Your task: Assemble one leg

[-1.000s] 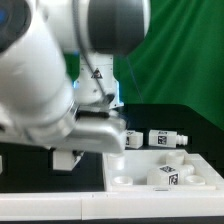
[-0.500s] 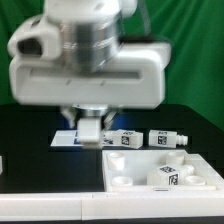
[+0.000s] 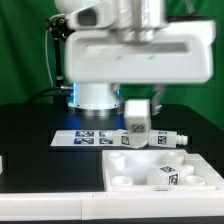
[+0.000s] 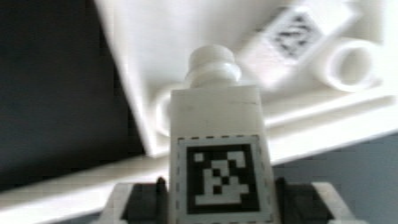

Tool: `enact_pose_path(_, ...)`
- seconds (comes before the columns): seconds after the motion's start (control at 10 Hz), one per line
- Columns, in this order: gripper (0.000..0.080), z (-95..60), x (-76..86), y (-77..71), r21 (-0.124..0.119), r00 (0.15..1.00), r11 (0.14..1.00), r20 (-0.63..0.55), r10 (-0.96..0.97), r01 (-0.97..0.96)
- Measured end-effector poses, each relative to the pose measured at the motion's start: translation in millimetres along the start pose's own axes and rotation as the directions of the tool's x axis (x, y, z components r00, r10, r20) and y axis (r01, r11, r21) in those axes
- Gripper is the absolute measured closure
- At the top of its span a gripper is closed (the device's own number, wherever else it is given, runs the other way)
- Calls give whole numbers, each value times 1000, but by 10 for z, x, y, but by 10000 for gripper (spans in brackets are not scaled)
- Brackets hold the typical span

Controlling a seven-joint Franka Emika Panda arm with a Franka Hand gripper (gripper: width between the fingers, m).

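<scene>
My gripper (image 3: 137, 106) is shut on a leg (image 3: 136, 118), a small white post with a black-and-white tag, and holds it upright well above the large white panel (image 3: 130, 160). In the wrist view the leg (image 4: 217, 120) sits between my fingers (image 4: 139, 200), its narrow peg end pointing away over the panel (image 4: 196, 30). The panel carries round sockets (image 4: 349, 65). Another leg (image 3: 167, 139) lies on the table to the exterior view's right of the held one.
The marker board (image 3: 85, 137) lies flat on the black table behind the panel. A further tagged white part (image 3: 170, 177) rests on the panel's near side. The arm's white body fills the upper part of the exterior view. A green backdrop stands behind.
The arm has swung to the exterior view's right, carrying the leg from above the marker board to a spot above the panel's near left corner. The lying leg has not moved.
</scene>
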State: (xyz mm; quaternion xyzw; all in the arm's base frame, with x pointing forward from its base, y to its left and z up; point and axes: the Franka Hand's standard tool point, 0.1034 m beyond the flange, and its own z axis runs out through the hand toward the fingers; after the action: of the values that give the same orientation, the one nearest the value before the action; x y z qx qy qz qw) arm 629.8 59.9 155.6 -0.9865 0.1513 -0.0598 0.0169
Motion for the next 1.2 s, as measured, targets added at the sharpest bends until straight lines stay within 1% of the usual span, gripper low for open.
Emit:
enact_pose_path(0.1, 514, -108, 39, -239, 20, 996, 999, -89, -30, 32)
enact_pose_path(0.2, 514, -59, 82, -84, 42, 982, 998, -184, -44, 53)
enact_pose_path(0.3, 514, -4, 53, 4, 49, 974, 999, -225, -3, 15)
enact_pose_path(0.4, 514, -13, 52, -90, 65, 963, 997, -269, -12, 31)
enact_pose_path(0.5, 514, -12, 52, -158, 89, 938, 995, -346, -13, 46)
enact_pose_path(0.6, 514, 72, -83, -292, 126, 913, 991, -407, 18, 36)
enact_pose_path(0.7, 514, 159, -212, -451, 137, 894, 989, -448, 4, 64)
enact_pose_path(0.8, 514, 182, -238, -533, 150, 861, 986, -509, 15, 72)
enact_pose_path(0.9, 514, 254, -274, -536, 127, 854, 988, -520, -11, 90)
enact_pose_path(1.1, 514, 245, -260, -519, 115, 855, 988, -518, -26, 100)
enact_pose_path(1.2, 514, 256, -262, -499, 96, 852, 988, -521, -56, 124)
